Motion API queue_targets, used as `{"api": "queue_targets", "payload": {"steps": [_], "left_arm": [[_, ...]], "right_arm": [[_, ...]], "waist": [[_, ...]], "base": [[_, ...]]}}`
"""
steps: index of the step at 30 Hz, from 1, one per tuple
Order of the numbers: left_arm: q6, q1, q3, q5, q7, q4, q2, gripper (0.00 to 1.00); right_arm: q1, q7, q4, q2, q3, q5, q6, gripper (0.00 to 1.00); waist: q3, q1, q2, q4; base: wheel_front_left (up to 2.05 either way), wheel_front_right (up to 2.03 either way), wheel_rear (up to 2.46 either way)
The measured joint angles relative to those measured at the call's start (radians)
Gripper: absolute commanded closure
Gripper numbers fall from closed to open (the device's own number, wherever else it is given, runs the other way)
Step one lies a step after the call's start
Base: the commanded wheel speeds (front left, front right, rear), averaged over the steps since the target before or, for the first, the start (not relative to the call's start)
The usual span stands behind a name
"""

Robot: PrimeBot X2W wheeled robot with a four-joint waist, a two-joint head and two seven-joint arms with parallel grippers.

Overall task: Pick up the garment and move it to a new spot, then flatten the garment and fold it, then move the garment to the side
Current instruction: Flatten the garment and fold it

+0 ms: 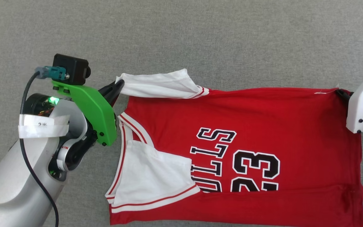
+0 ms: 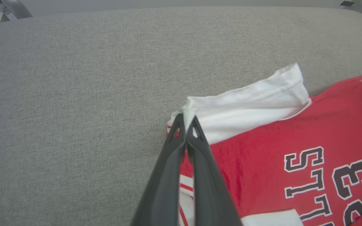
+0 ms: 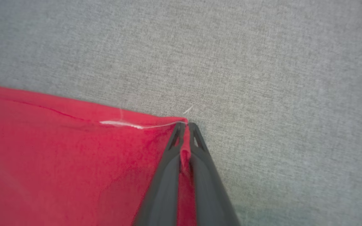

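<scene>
The garment (image 1: 263,126) is lying face up on the grey surface (image 1: 200,31), filling the lower middle and right of the head view, with its near edge running off the bottom of the frame. Nearest the camera, the near sleeve (image 1: 150,170) is folding inward over the start of the black lettering (image 1: 235,157). The garment's long axis is running left to right across the frame, collar at the left and hem at the right.

Farther up, both arms are gripping the far edge. The left pincer (image 1: 118,85), at upper left of centre, is clamping the white cloth at the left end of the far sleeve (image 1: 159,85). In the left wrist view its fingers (image 2: 165,169) are meeting on a small pinch of white.

The right pincer (image 1: 342,93), at the right edge of the frame, is clamping the far hem corner. In the right wrist view its fingers (image 3: 168,169) are squeezing a fold of red between them.

Each arm is holding the end nearer to it, so the line between the pincers is lying along the long axis. Any coming pull or fold is likely turning on that line: moving unevenly would probably be skewing the thin cloth. Beyond the pincers the surface is running on to the top of the frame.
</scene>
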Motion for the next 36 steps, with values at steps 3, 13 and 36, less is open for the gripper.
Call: {"api": "queue_targets", "payload": {"steps": [3, 13, 36], "left_arm": [[0.000, 0.016, 0.005, -0.004, -0.015, 0.011, 0.000, 1.00], [0.032, 0.117, 0.017, -0.022, -0.039, -0.004, 0.004, 1.00], [0.083, 0.444, -0.013, -0.085, -0.051, -0.066, 0.050, 1.00]], "right_arm": [[0.020, -0.050, -0.002, 0.004, -0.013, 0.026, 0.000, 1.00], [0.143, -0.231, -0.056, -0.005, -0.049, 0.098, 0.000, 1.00], [0.555, -0.402, -0.268, -0.050, -0.045, 0.193, 0.000, 1.00]], "waist": [[-0.024, 0.0000, 0.0000, -0.005], [-0.118, 0.0000, 0.0000, -0.016], [-0.280, 0.0000, 0.0000, 0.001]], "base": [[0.00, 0.00, 0.00], [0.00, 0.00, 0.00], [0.00, 0.00, 0.00]]}}
